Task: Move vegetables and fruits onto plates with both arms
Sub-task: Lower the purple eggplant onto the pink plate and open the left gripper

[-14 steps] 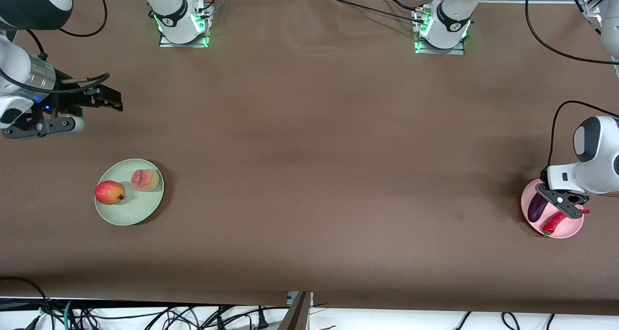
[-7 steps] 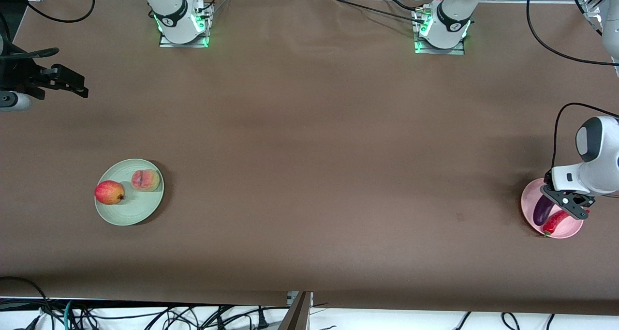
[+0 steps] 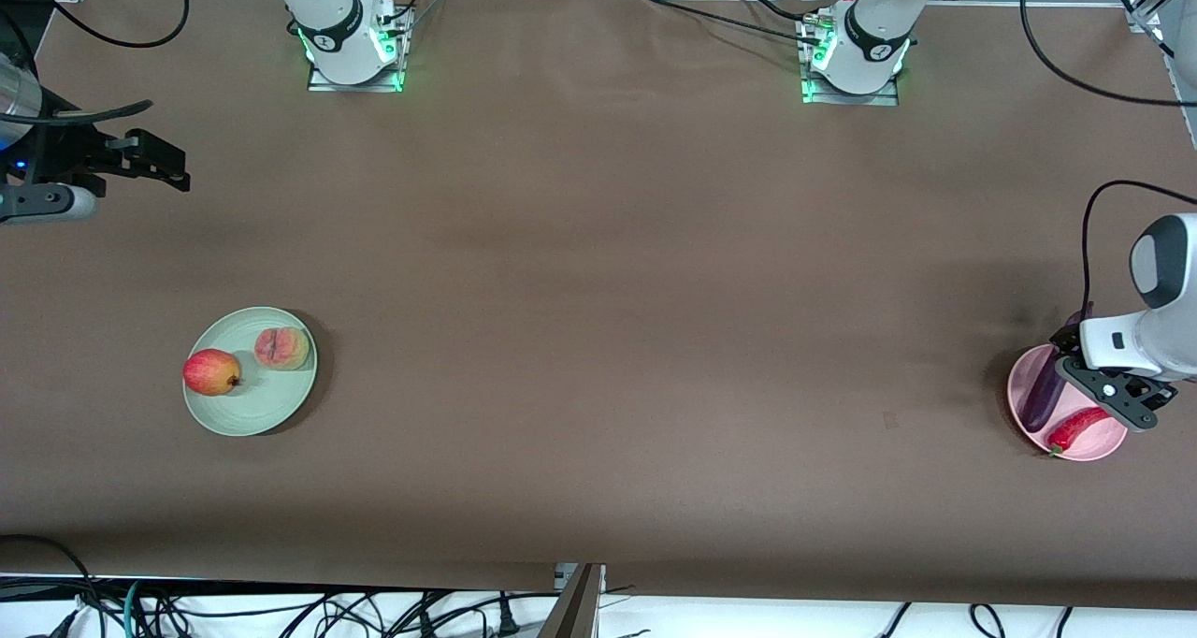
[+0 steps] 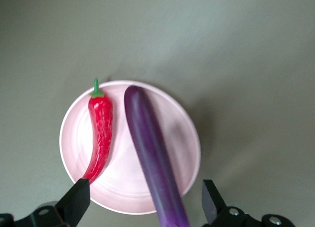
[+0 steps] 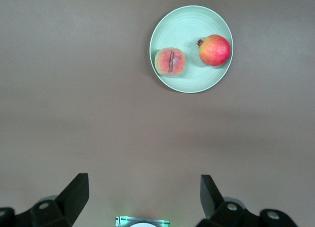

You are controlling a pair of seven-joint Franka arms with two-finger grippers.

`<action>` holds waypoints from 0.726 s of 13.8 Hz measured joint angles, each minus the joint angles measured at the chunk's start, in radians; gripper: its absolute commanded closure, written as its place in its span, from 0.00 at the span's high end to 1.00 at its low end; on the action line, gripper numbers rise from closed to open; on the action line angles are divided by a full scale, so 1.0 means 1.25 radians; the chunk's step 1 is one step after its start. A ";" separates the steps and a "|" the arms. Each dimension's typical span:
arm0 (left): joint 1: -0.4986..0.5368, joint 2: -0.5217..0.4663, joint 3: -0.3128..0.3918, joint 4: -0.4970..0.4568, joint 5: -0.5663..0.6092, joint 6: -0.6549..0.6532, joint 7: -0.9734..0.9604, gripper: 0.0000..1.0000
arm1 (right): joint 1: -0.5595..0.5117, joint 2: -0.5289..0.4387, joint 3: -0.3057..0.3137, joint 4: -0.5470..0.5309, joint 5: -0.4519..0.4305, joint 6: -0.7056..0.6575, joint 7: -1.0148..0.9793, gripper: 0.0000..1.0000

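Surface: I see a wide brown cloth-covered table (image 3: 598, 273), bare across the middle of the front frame, cables along the bottom edge.
Green plate: the round pale green plate with a ridged rim (image 3: 257, 413) sits in the lower left of the front frame, toward the right arm's end of the table.
Fruits: the round red-yellow apple-like fruit (image 3: 211, 372) and the paler pink-orange creased peach (image 3: 281, 348) both lie on it, close beside each other.
Pink plate: the round shallow pink plate (image 3: 1094, 446) sits at the lower right edge of the front frame.
Vegetables: the long glossy purple eggplant (image 4: 152, 158) and the curved red chili pepper with a green stem (image 4: 100, 136) lie on it side by side, not touching.
Axes: both run roughly parallel. In the front frame the chili's stem end points to the lower left; the eggplant slants from lower left to upper right, its upper end overhanging the rim.
Left gripper: the black two-finger left gripper (image 4: 142, 202) hovers over the pink plate, fingers spread wide, holding nothing.
Right gripper: the right gripper (image 5: 142, 197) waits at the upper left of the front frame, spread wide and empty.
Progress: I judge all four items placed; only pulling the left arm away seems left.
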 measured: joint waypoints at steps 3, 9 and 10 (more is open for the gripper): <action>0.000 -0.052 -0.074 0.011 -0.046 -0.105 -0.067 1.00 | 0.002 0.001 -0.001 0.000 -0.022 0.000 0.000 1.00; -0.012 -0.076 -0.219 0.103 -0.066 -0.315 -0.347 1.00 | 0.002 0.005 -0.002 0.000 -0.024 0.002 0.000 1.00; -0.018 -0.093 -0.220 0.115 -0.099 -0.325 -0.369 1.00 | 0.002 0.005 -0.002 0.000 -0.024 0.002 0.000 1.00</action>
